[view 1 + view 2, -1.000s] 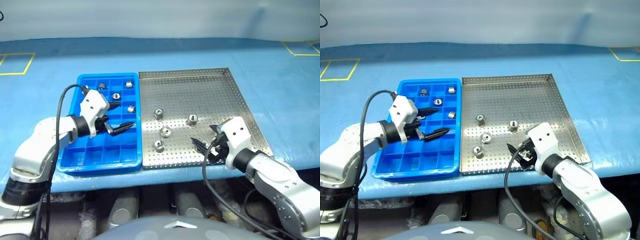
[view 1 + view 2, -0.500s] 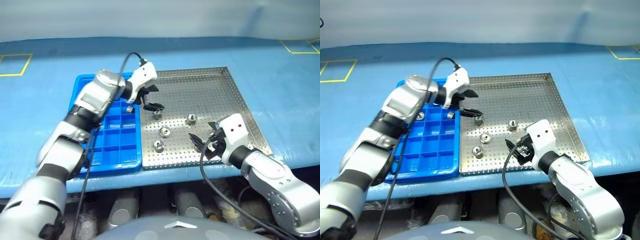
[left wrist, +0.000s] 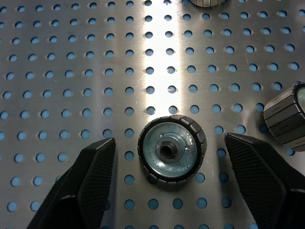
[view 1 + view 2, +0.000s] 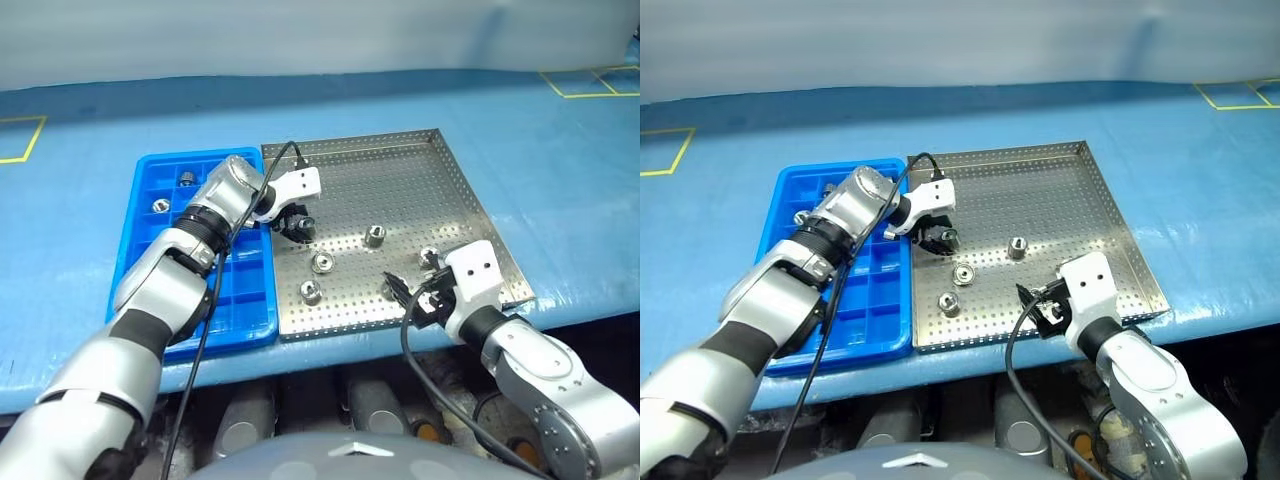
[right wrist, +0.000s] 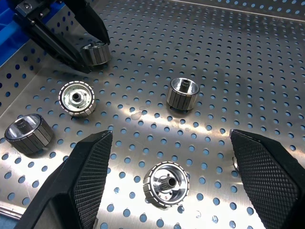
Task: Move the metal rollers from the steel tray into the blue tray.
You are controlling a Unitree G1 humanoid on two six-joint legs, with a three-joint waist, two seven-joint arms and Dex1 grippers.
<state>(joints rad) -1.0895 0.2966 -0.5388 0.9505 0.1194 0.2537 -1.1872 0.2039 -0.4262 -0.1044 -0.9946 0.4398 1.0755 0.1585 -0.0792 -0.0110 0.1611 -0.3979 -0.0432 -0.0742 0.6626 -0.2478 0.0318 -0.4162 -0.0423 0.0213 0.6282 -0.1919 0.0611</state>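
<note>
Item: pick in progress, left arm. The left gripper [image 3: 169,157] is standing over the steel tray [image 4: 470,215] near its blue-tray edge, fingers [image 3: 81,186] parted and straddling one roller [image 3: 171,148] with a clear gap on either side; it is gripping nothing yet. In the right wrist view the same fingers are flanking that roller [image 5: 96,52].

Handling advice: the roller is lying centred between the pads, hole upward, so closing evenly on its ribbed flanks looks right, then lifting straight before carrying toward the blue tray [image 4: 150,260], at 9 o'clock of the steel tray.

Stock remaining on the steel tray: other metal rollers at 5 o'clock [image 4: 323,262] and 3 o'clock [image 4: 375,237] of the target, one near the front rim [image 4: 311,291], one close before the right gripper [image 5: 167,183].

Stock in the blue tray: several rollers [image 4: 186,179] [image 4: 161,205] in far compartments.

Right gripper [image 4: 412,293]: hanging wide apart and empty over the tray's near right part.

Obstructions: a neighbouring roller [image 3: 286,119] is sitting just outside one finger, possibly liable to a nudge; tray rims are lying between pick and drop.
</note>
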